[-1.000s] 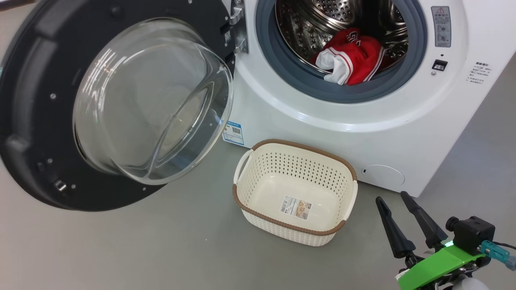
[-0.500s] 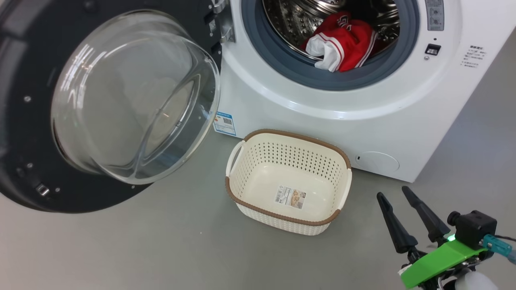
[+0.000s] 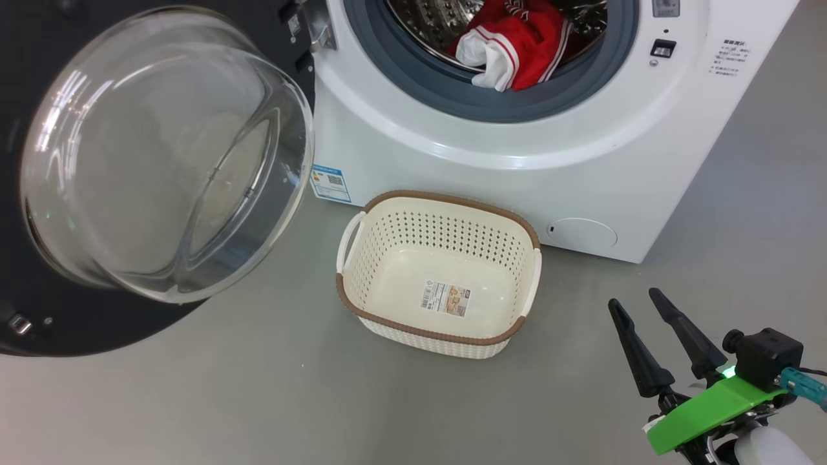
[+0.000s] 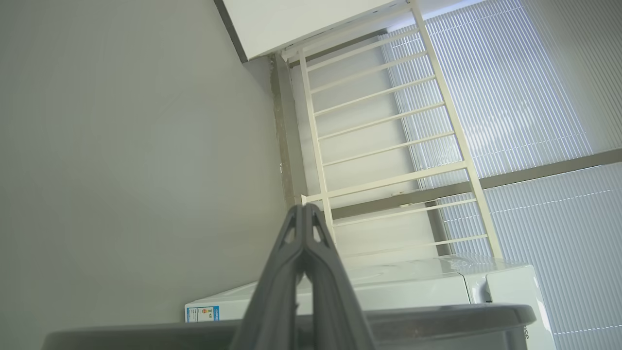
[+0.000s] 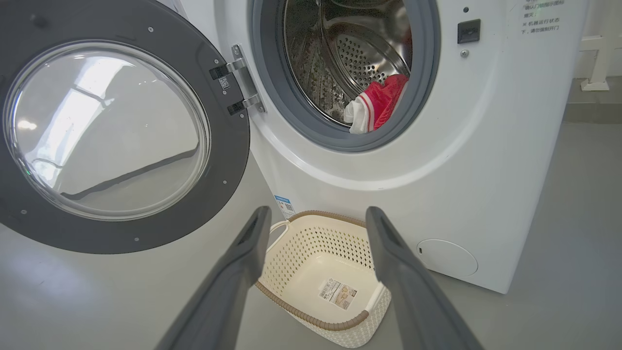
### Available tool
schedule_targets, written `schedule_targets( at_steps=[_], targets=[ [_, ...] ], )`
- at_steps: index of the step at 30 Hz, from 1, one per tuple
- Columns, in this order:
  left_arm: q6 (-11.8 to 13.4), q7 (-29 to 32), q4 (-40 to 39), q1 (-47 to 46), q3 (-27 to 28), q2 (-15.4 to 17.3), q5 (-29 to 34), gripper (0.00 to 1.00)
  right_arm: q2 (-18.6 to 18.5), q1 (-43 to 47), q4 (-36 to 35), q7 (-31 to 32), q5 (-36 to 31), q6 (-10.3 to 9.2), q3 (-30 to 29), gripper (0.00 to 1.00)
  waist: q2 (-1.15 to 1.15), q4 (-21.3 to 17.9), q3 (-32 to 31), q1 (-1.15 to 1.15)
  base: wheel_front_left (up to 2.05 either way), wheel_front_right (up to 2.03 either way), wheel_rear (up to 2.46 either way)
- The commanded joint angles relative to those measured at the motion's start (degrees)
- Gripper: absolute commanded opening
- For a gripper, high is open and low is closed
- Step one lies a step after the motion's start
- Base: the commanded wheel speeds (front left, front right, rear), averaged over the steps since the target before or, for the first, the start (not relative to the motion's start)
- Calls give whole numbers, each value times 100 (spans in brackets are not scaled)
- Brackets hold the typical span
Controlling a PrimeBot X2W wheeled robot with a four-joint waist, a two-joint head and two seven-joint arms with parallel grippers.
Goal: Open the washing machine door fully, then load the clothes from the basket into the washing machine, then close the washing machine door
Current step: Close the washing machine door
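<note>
Head view, near right: right gripper [image 3: 633, 298] spread wide, well apart from the basket [image 3: 446, 197] on the grey floor [image 3: 258, 387] to its left. Farther back, red clothes [image 3: 517, 45] heaped in the mouth of the washing machine [image 3: 581, 181], washing machine door [image 3: 97, 316] swung open at left. Left wrist view: left gripper [image 4: 304, 209] pressed together, before pale wall [image 4: 121, 146], cream railing [image 4: 449, 112], window blinds [image 4: 510, 97].

A bare laundry corner — a white front-loading washing machine [image 3: 491, 174] on smooth grey floor [image 3: 258, 400], with window blinds [image 4: 544, 87] and a cream railing [image 4: 388, 182] at the left wrist view's upper right.
</note>
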Motion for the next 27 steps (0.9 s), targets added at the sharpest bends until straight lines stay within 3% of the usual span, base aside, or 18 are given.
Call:
schedule_targets(
  at_steps=[1,15,27],
  targets=[
    [-71,11,-80,-137,67,409,-68,0,-98,-179,-156,-27,23,9,101,100,0,-24,31,0,0,0,0],
    [-305,503,538,-202,-184,504,-71,0,-72,-182,-124,-27,-8,9,72,100,0,-41,-26,0,0,0,0],
    [-464,1711,367,100,-587,350,-190,0,47,-43,-78,-27,-11,9,78,100,0,56,-278,0,0,0,0]
  ],
)
